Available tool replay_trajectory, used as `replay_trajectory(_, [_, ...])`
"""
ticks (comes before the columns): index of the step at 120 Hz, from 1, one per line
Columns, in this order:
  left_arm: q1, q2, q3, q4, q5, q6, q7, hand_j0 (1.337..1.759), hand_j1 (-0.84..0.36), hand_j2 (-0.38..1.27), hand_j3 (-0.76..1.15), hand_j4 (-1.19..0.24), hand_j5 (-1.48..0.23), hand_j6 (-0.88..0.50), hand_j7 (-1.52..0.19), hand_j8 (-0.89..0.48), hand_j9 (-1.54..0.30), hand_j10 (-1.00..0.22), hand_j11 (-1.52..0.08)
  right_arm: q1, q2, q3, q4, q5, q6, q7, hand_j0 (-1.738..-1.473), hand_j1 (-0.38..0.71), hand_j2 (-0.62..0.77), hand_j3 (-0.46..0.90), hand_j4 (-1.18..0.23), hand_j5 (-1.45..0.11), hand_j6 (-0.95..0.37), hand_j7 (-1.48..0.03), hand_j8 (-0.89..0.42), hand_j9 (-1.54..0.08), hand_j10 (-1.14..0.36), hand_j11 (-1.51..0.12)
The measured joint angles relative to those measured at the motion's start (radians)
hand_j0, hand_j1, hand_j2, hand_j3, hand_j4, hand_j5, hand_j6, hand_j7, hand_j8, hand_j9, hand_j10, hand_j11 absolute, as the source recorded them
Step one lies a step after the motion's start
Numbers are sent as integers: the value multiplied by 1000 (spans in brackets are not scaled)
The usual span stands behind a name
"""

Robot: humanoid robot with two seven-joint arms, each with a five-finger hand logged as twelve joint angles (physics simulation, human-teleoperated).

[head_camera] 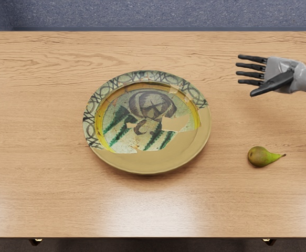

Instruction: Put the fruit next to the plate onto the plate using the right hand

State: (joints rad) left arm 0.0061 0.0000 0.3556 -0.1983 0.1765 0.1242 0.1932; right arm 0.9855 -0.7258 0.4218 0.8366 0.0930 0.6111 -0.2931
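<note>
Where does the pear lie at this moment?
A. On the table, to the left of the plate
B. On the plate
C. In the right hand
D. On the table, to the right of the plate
D: the pear lies on the table, apart from the plate on its right; the right hand is open above it, holding nothing.

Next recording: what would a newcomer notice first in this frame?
A large plate with worn painted decoration sits at the centre of the wooden table. A small green pear lies to its right, apart from it. The right hand hovers open beyond the pear, near the right edge.
</note>
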Motion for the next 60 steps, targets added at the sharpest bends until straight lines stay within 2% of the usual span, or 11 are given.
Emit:
replay_trajectory(19, [0,0,0,0,0,0,0,1658,349,0,0,0,0,0,0,0,0,0,0,2,-12,3,17,1,0,-10,-1658,-313,-5,0,-29,-39,-28,-40,-28,-39,-29,-39])
replay_trajectory(33, [0,0,0,0,0,0,0,1658,349,0,0,0,0,0,0,0,0,0,0,-1,-43,38,40,-25,0,5,-1658,-311,-6,0,-31,-42,-30,-42,-30,-42,-31,-42])
replay_trajectory(48, [0,0,0,0,0,0,0,1658,349,0,0,0,0,0,0,0,0,0,0,-74,-85,186,101,-204,0,37,-1658,-302,-7,0,-38,-51,-38,-52,-38,-51,-38,-52])
replay_trajectory(60, [0,0,0,0,0,0,0,1658,349,0,0,0,0,0,0,0,0,0,0,-171,-103,329,199,-398,0,76,-1658,-297,-8,0,-43,-58,-43,-58,-43,-58,-43,-58])
